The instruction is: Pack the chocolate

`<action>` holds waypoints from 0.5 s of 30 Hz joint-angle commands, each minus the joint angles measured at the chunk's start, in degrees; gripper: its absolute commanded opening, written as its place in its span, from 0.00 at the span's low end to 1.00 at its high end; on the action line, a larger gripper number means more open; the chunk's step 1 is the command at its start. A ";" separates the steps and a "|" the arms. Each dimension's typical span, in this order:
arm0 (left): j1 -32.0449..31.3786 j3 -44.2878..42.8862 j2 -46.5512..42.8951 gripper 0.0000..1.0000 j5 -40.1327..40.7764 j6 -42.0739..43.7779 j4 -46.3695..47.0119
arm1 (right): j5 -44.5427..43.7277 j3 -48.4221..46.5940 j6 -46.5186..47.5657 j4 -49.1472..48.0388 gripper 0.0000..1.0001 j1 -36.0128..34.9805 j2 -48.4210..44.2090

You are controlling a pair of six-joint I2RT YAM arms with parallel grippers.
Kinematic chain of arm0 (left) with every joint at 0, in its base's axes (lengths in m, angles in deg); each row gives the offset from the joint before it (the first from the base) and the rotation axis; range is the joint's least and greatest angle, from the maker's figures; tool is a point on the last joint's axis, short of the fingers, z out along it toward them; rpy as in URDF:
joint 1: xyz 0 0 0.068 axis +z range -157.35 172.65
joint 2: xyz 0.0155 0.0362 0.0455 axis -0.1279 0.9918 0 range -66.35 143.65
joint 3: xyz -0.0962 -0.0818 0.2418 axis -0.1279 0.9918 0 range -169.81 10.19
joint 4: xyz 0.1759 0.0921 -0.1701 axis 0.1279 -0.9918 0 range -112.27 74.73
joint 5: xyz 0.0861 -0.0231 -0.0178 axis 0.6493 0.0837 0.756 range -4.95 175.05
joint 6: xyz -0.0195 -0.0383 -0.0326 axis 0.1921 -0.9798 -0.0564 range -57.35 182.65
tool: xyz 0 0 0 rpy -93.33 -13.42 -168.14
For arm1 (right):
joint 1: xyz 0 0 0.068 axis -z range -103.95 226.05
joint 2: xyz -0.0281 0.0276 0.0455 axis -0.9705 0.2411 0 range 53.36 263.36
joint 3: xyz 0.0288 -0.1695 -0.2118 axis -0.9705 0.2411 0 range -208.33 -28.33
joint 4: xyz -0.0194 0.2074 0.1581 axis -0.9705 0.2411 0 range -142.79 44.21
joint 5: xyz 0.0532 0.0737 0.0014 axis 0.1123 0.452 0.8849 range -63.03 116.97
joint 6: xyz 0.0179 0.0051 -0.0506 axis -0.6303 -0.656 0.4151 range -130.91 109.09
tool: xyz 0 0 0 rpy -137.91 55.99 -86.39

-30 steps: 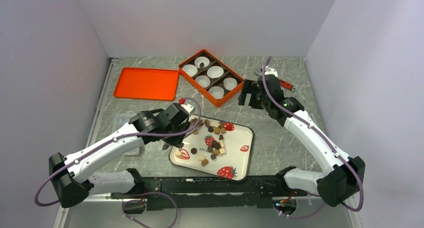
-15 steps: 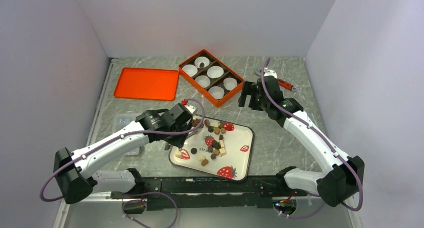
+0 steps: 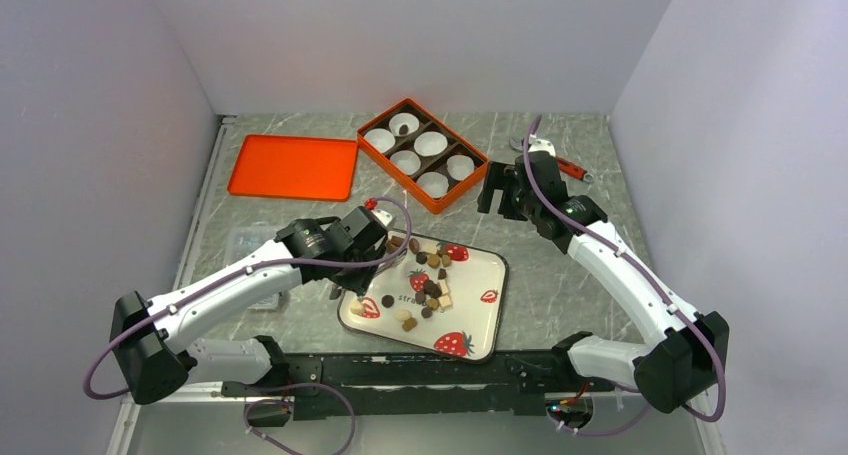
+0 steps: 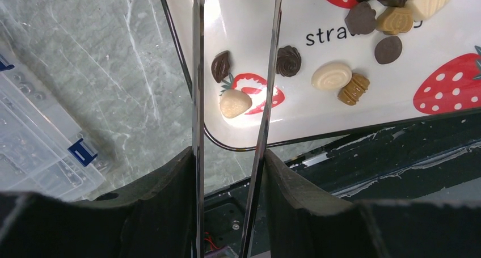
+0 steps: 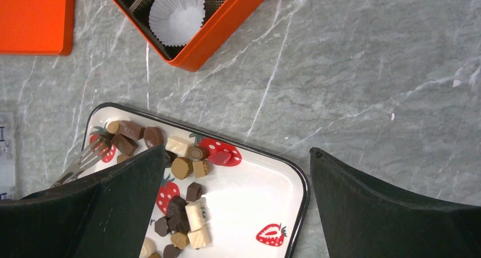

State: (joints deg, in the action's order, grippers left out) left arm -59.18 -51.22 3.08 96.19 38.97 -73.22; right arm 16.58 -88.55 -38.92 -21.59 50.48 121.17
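Observation:
Several chocolate pieces (image 3: 430, 275), dark, light brown and cream, lie loose on a white strawberry-print tray (image 3: 480, 320). One dark piece (image 3: 402, 130) sits in the back cup of the orange box (image 3: 420, 155); the other paper cups look empty. My left gripper (image 3: 375, 250) is part open around metal tongs (image 4: 197, 71), held over the tray's left end. A dark piece (image 4: 221, 65) and a cream piece (image 4: 235, 104) show between the blades. The tong tip (image 5: 85, 159) rests among chocolates. My right gripper (image 3: 505, 190) is open and empty, right of the box, above the table (image 5: 236, 150).
An orange lid (image 3: 293, 167) lies left of the box. A clear plastic case (image 3: 245, 245) sits left of the tray, under my left arm. A red-handled tool (image 3: 570, 168) lies at the back right. The table's near edge (image 4: 363, 150) is just below the tray.
My left arm has shifted only a little, keeping the tongs over the tray's left end. The right arm has barely moved.

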 commanded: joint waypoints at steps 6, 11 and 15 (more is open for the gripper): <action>-0.24 -0.67 -0.16 0.49 1.75 -0.62 0.74 | -0.42 0.38 0.85 -2.20 1.00 0.34 -0.64; -0.27 0.14 0.80 0.49 0.93 -0.12 2.43 | -0.76 0.29 0.94 -1.98 1.00 0.42 -0.88; -0.27 -0.17 2.16 0.49 0.99 0.71 3.06 | -1.03 0.69 0.94 -1.77 1.00 0.42 -1.27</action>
State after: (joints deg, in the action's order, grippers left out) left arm -59.18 -51.08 4.17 96.89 39.08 -72.59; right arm 16.58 -88.05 -38.90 -21.68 50.64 121.17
